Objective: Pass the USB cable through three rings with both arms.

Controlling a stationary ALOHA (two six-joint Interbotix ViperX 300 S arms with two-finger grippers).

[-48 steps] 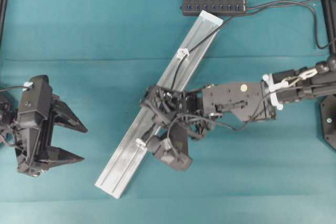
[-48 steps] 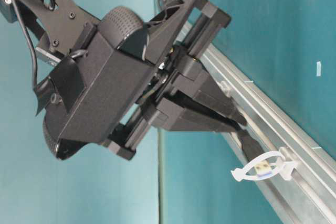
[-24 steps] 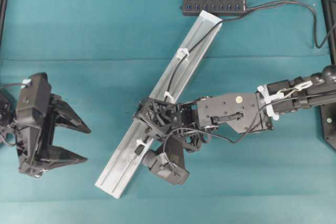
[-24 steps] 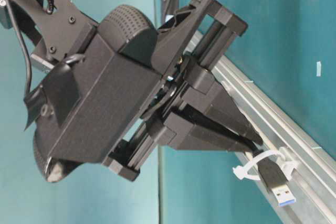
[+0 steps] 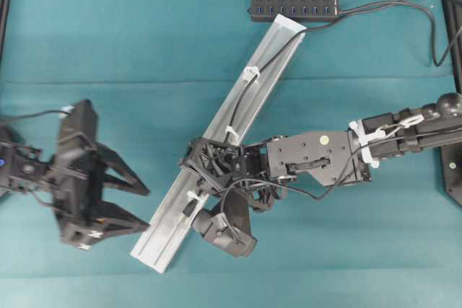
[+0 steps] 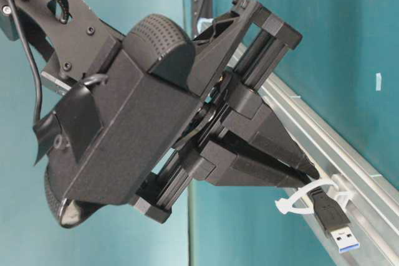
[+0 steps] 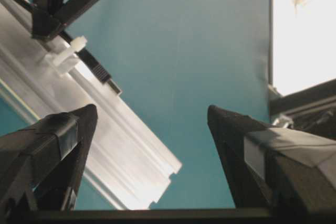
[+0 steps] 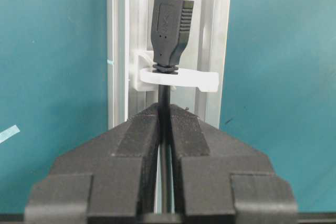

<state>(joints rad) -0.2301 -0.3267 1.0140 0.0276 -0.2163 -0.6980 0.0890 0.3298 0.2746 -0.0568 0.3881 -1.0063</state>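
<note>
A silver rail [image 5: 162, 232] lies diagonally on the teal cloth. The USB cable [image 5: 242, 102] runs down it through the upper ring [image 5: 250, 73] and the middle ring [image 5: 231, 133]. Its plug [image 8: 171, 30] sticks out past the lowest ring [image 8: 178, 80], with the cord threaded through that ring. My right gripper [image 8: 164, 109] is shut on the cord just behind the ring. From table level, the plug [image 6: 333, 225] hangs beyond the ring [image 6: 308, 197]. My left gripper [image 5: 147, 208] stands open and empty beside the rail's lower end, apart from it. Its wrist view shows the plug [image 7: 100, 72] ahead.
A black multi-port hub [image 5: 294, 6] lies at the rail's far end, with its own cord looping off to the right. A black mount [image 5: 453, 164] stands at the right edge. The rail's lower corner [image 7: 157, 177] lies between my left fingers' line of sight.
My right gripper has slid down the rail and pushed the plug through the lowest ring. My left arm has moved right, close to the rail's lower end, still open.
</note>
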